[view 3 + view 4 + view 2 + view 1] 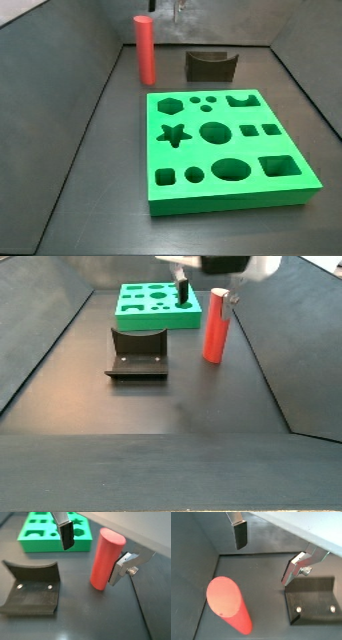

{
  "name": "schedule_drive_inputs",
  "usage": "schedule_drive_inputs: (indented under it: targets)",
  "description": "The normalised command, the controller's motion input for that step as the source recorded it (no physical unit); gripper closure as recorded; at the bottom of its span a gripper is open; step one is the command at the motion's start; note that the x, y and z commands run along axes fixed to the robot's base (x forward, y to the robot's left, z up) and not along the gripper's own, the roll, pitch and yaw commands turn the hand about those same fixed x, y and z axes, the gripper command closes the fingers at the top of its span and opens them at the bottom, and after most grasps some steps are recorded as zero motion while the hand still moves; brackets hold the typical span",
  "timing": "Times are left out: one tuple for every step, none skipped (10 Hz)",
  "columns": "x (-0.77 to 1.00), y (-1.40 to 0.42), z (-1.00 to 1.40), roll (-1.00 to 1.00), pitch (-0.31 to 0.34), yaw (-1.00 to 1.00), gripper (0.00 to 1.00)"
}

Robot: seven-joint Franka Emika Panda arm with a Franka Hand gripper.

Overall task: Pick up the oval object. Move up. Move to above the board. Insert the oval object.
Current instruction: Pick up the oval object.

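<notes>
The oval object is a tall red-coral peg standing upright on the dark floor, between the fixture and the right wall. It also shows in a side view and in both wrist views. My gripper is open and empty, hovering around the peg's top; in a wrist view the peg stands between the fingers, close to the silver finger, not clamped. The green board with shaped holes lies flat beyond the fixture.
The dark fixture stands on the floor beside the peg, and shows in other views. Sloping dark walls bound the floor on both sides.
</notes>
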Motion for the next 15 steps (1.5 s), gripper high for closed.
schedule_drive_inputs:
  targets:
    - [-0.09,-0.13,-0.24,0.00,0.000,-0.82,0.00]
    - [-0.13,0.00,0.00,0.00,0.000,-0.28,0.00]
    - [0.00,-0.21,-0.11,-0.02,-0.039,-0.23,0.00]
    - [-0.15,-0.21,-0.12,0.00,-0.070,-0.11,0.00]
    - [-0.15,-0.32,-0.16,-0.01,-0.089,-0.13,0.00]
    - [-0.18,-0.22,-0.08,-0.01,-0.083,-0.12,0.00]
    - [-0.18,-0.21,-0.11,0.00,-0.069,-0.12,0.00]
    - [-0.17,-0.12,-0.07,-0.02,-0.051,-0.16,0.00]
    - [-0.25,-0.11,-0.10,0.00,-0.049,-0.16,0.00]
    - [-0.28,-0.15,-0.17,0.00,-0.066,-0.16,0.00]
    - [-0.31,-0.18,-0.23,-0.03,-0.093,-0.22,0.00]
    - [-0.30,-0.18,-0.14,-0.03,-0.096,-0.23,0.00]
    - [-0.18,-0.10,0.00,-0.03,-0.069,-0.21,0.00]
    - [-0.09,-0.06,0.00,-0.01,-0.037,-0.16,0.00]
    - [-0.06,-0.09,0.00,0.00,-0.024,-0.17,0.00]
